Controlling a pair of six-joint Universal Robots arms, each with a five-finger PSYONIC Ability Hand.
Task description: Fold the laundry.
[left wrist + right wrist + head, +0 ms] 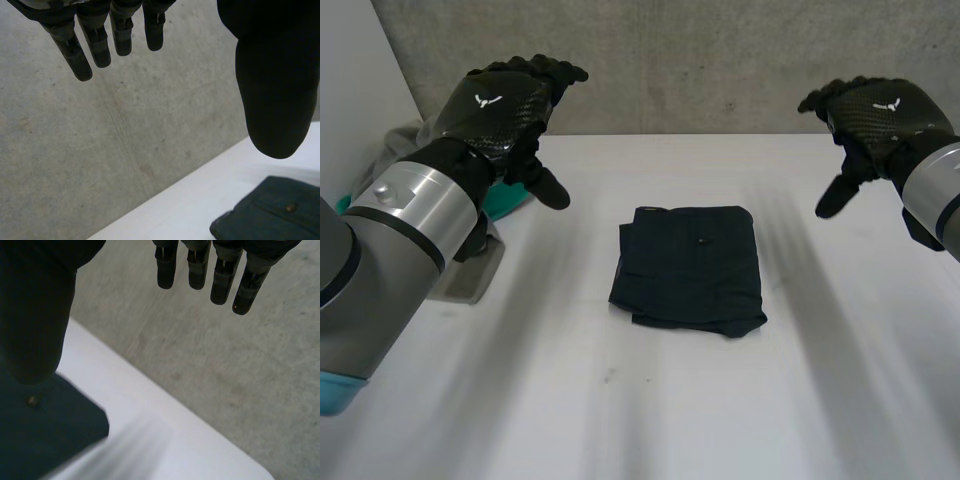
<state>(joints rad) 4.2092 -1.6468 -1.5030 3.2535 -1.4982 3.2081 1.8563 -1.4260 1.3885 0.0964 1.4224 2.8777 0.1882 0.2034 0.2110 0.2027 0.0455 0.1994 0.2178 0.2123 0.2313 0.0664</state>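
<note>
Dark folded garment (688, 268) lies flat at the middle of the bench (720, 420), a small button facing up. Left robot hand (505, 105) and right robot hand (875, 115) hang above the bench on either side of the garment, well clear of it. On each the fingers are relaxed and apart from the thumb, holding nothing. Heap of grey and teal cloth (395, 150) sits at the bench's left edge, partly behind the left arm.

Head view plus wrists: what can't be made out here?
Grey and teal cloth, head view: mostly hidden behind the left robot hand and arm.
Folded dark garment, left wrist view: cut off by the edge.
Same garment, right wrist view: partly behind the right robot hand thumb.
</note>
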